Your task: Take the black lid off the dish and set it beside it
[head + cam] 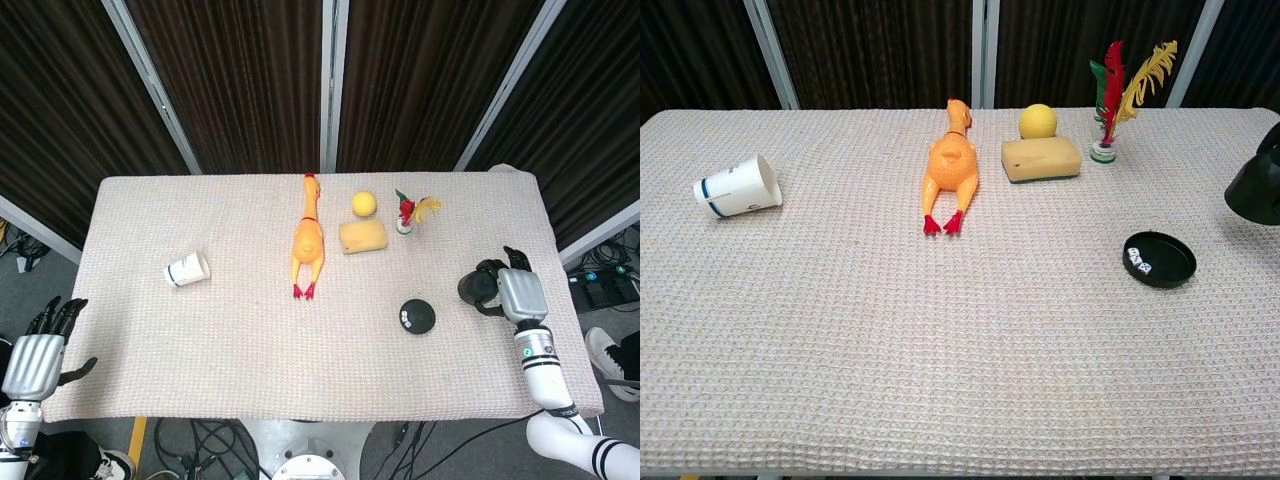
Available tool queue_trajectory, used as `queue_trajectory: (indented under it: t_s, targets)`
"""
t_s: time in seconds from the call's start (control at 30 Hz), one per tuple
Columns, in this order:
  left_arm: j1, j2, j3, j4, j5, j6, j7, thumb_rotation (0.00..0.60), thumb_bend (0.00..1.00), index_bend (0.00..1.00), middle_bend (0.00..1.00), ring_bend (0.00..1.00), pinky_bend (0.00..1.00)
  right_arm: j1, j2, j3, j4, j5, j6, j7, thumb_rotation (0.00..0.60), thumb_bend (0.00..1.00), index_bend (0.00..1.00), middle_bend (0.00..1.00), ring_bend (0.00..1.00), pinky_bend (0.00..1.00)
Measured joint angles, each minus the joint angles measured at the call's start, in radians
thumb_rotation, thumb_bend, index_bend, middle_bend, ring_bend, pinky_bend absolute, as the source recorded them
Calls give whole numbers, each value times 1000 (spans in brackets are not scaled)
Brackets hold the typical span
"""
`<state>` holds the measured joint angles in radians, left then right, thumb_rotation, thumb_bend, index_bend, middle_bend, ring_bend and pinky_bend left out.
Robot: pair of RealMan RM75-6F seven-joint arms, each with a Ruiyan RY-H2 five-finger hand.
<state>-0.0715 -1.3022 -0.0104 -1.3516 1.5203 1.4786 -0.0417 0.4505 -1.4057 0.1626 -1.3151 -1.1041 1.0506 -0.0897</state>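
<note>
The bench (pixel 250 340) wears a pale beige cloth with a fine waffle-weave grid. The lid (pixel 477 288) is plain black, and so is the shallow dish (pixel 1160 260), which shows small white dice with dark pips inside. The right hand (pixel 516 293) has a silver-grey back and black fingers (pixel 490 268); the left hand (pixel 38 352) is coloured the same way. The rubber chicken (pixel 952 167) is orange with red feet and a red comb. The ball (pixel 1037 121) is bright yellow, and the sponge (pixel 1041 159) is paler yellow over a dark green underside. The shuttlecock (pixel 1114 95) carries red, green and yellow feathers on a white base. The paper cup (pixel 737 187) is white with a dark blue band. Far behind, the curtains (pixel 240 80) are dark brown between light grey posts.
</note>
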Motion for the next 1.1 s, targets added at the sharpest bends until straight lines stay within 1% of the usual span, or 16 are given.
queue_trajectory:
  t_s: [0.1,0.17,0.23,0.3,0.33,0.4,0.5,0.63,0.73,0.9,0.97,1.1]
  targets:
    - [0,2,0,-5,-4,-1,7,600,165,103,103,0,182,-4,-23,-7,46,3,-22,20,600,105,393,405,16,0]
    - [1,4,-1,-8,-7,-1,10,600,166,103,104,0,182,-5,-34,-12,67,2,-43,33,600,91,342,373,12,0]
    - [2,6,-2,-10,-8,1,10,600,166,103,103,0,182,-5,-37,-15,74,1,-63,44,600,29,186,253,2,0]
    - [3,6,-2,-11,-7,2,11,600,166,103,103,0,181,-4,-36,-16,74,-4,-74,61,600,1,71,145,0,0]
    - [3,7,-2,-11,-7,3,10,600,166,103,103,0,181,-5,-34,-15,71,-10,-73,70,600,0,30,98,0,0]
    - [3,7,-2,-11,-6,5,9,600,165,103,103,0,181,-8,-25,-10,56,-27,-59,92,600,0,1,46,0,0]
    - [2,7,-3,-12,-3,8,6,600,164,103,103,0,181,-16,-2,-2,20,-54,-20,106,600,0,0,12,0,0]
    - [3,8,-4,-16,1,17,8,600,165,103,103,0,181,-35,44,5,-58,-90,47,107,600,0,0,13,0,0]
    - [4,10,-6,-22,2,22,12,600,165,103,103,0,181,-64,89,4,-130,-132,125,100,600,0,0,14,0,0]
    - [5,13,-10,-30,0,27,17,600,165,103,103,0,180,-142,167,-17,-233,-216,301,37,600,0,0,16,0,0]
    - [4,12,-13,-32,1,32,20,600,165,103,103,0,178,-184,191,-31,-262,-249,379,0,600,0,0,17,0,0]
    - [1,9,-19,-33,-1,35,26,600,166,103,103,0,176,-267,215,-65,-290,-303,496,-85,600,0,0,15,0,0]
